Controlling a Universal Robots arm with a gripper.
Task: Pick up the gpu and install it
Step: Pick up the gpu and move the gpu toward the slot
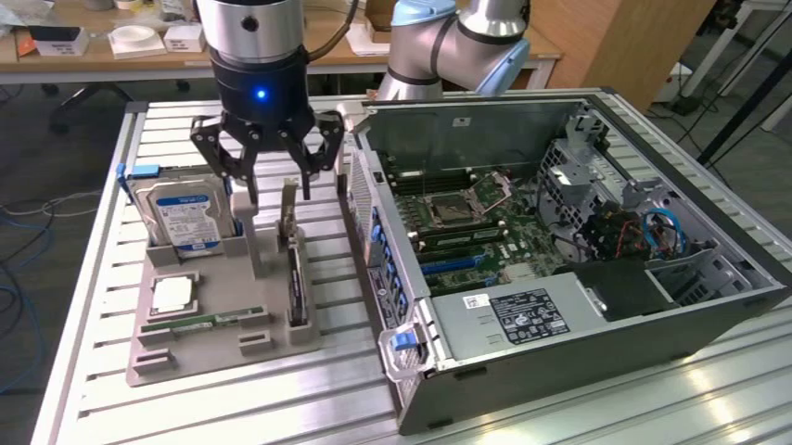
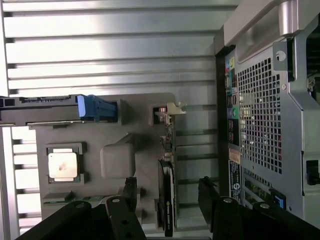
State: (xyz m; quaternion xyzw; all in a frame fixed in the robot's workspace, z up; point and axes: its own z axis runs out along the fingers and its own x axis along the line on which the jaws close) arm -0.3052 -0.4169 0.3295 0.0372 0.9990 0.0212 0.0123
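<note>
grey tray (image 1: 198, 363) on the surface held the hard drive (image 1: 185, 219), cpu (image 1: 173, 295), memory stick (image 1: 204, 322) and the gpu (image 1: 297, 278), which stood on edge in its slot. open pc case (image 1: 693, 320) sat just beside, at the exterior view's right. pincer (image 1: 274, 171) was open, one finger either side of the gpu, no grip. text on the drive's blue-white label was unreadable.

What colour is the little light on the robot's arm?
Blue; the light shows best in the exterior view.

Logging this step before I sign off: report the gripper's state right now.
Gripper: open, holding nothing; its fingers straddle the upright gpu without touching it.
</note>
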